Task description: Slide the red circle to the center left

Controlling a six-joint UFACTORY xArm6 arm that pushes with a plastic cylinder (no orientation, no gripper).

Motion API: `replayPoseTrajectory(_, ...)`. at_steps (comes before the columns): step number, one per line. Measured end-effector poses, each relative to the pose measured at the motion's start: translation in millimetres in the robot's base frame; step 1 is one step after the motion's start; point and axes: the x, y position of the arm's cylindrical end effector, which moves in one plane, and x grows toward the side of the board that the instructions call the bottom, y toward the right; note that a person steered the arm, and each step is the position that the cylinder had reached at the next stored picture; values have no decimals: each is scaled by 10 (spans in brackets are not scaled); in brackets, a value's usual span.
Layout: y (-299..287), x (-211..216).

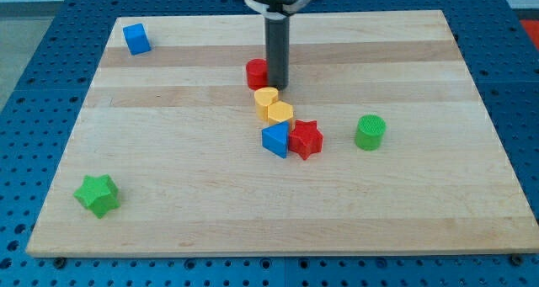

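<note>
Near the top middle of the pale wooden tabletop point(168, 203), my tip point(277, 86) rests just right of the red circle block point(256, 73), seemingly touching it, though the rod hides the contact; the end effector is a plain rod, so it grasps nothing; below sit a yellow heart-like block point(266, 99), a yellow rounded block point(280, 113), a blue triangular block point(274, 140) and a red star block point(306, 139), clustered together; a green cylinder block point(370, 131) lies right, a blue cube point(136, 39) top left, a green star block point(96, 194) bottom left.
</note>
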Motion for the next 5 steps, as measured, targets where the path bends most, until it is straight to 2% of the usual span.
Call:
replayPoseTrajectory(1, -246, -112)
replayPoseTrajectory(2, -16, -86)
replayPoseTrajectory(3, 37, -446)
replayPoseTrajectory(4, -244, -464)
replayPoseTrajectory(5, -545, -226)
